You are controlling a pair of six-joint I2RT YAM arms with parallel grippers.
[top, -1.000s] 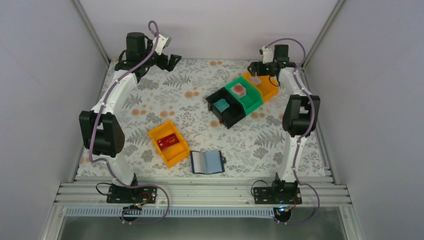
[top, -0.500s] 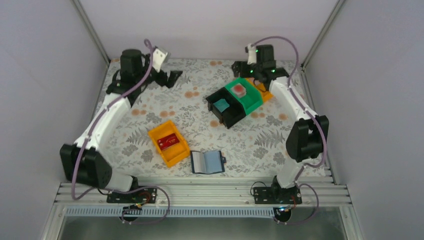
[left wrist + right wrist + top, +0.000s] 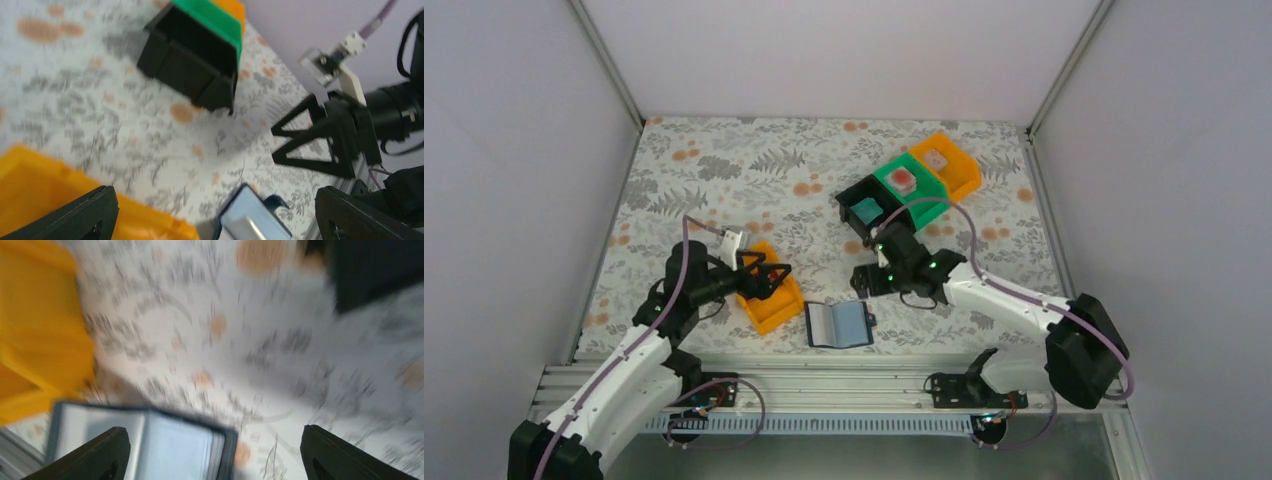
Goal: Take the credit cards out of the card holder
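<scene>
The card holder (image 3: 837,323) lies open and flat near the table's front edge, its pale blue sleeves facing up. My left gripper (image 3: 776,278) hovers open over the near orange bin (image 3: 771,306), left of the holder, and partly hides what is in that bin. My right gripper (image 3: 862,281) hangs open just above the holder's far right corner. In the left wrist view the holder (image 3: 256,221) sits low between the wide fingers (image 3: 85,212). The blurred right wrist view has the holder (image 3: 150,442) at the lower left. A teal card (image 3: 865,210), a reddish card (image 3: 904,179) and a pale card (image 3: 937,159) lie in the far bins.
A black bin (image 3: 876,215), a green bin (image 3: 916,195) and an orange bin (image 3: 957,170) stand in a row at the back right. The flowered cloth (image 3: 724,180) covers the table. White walls close in on both sides, and an aluminium rail (image 3: 824,385) runs along the front.
Both arms have swung down from the back of the table to the front and now flank the card holder. Both grippers have stayed open. The holder has not moved.
</scene>
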